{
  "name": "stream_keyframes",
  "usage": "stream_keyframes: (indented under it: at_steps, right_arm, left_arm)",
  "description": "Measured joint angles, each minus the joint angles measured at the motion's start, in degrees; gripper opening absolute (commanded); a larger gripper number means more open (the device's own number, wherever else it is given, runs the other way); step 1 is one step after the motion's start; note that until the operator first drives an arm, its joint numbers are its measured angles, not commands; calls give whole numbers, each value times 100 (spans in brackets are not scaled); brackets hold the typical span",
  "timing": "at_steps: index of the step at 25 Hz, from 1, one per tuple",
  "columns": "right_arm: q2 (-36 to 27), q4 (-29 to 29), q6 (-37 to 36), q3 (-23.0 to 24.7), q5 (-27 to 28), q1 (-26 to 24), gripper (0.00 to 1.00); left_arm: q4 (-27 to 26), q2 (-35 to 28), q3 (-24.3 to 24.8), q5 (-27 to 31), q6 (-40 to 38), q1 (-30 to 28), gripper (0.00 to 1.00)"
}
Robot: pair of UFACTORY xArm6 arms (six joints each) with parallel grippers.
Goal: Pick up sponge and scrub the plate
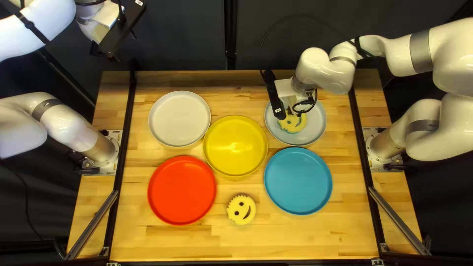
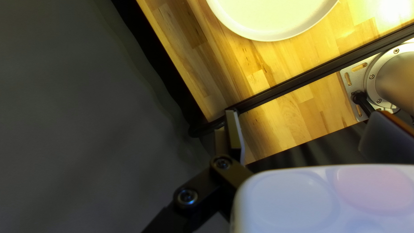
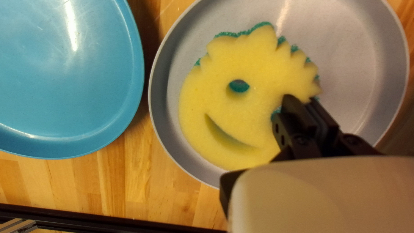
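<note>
Sponge (image 3: 233,108): on grey plate (image 3: 358,77), far right
Right gripper (image 3: 302,100): jaws pinching it by one edge
Left gripper (image 2: 305,113): jaws spread, holding nothing
Scrubbing: grip made; the rubbing probably remains

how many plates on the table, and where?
5. Top left view: white plate far left, red plate near left, yellow plate in the middle, blue plate near right, grey plate far right, under a sponge. Any stacked underneath wouldn't show.
</note>
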Motion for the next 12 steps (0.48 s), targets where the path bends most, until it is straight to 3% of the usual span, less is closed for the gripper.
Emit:
stream_keyframes:
  at_steps: [4,12]
  right_arm:
    - [-26,-12,41,35,-9,47,0]
    - [-94,110,412,132,9,674,0]
  left_arm:
    - [0,0,0,0,0,0,100]
    - [0,0,0,0,0,0,100]
